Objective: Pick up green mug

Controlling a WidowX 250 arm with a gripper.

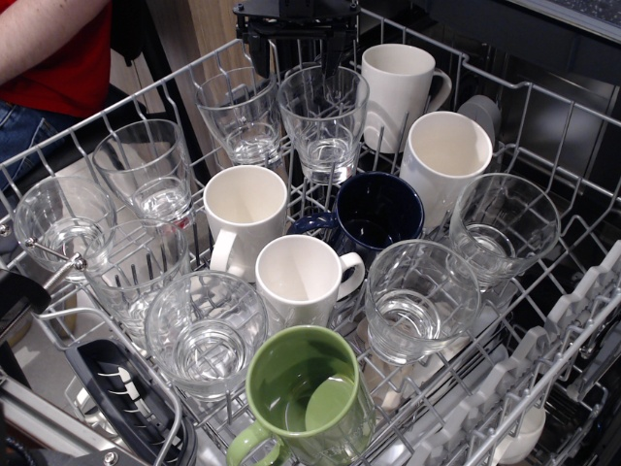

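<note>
1. The green mug stands upright, mouth up, at the near edge of the dish rack, its loop handle pointing down-left toward the lower border of the view.
2. Close around it: a clear glass to its left, a white mug just behind, another glass behind-right.
3. The fingers hang at the far end of the rack, above the back row of glasses — the whole rack lies between them and the mug.
4. They grasp nothing; whether spread or closed I cannot tell.
5. The coming move, I judge, is a long travel toward the near edge, then a descent along the mug's vertical axis.
</note>
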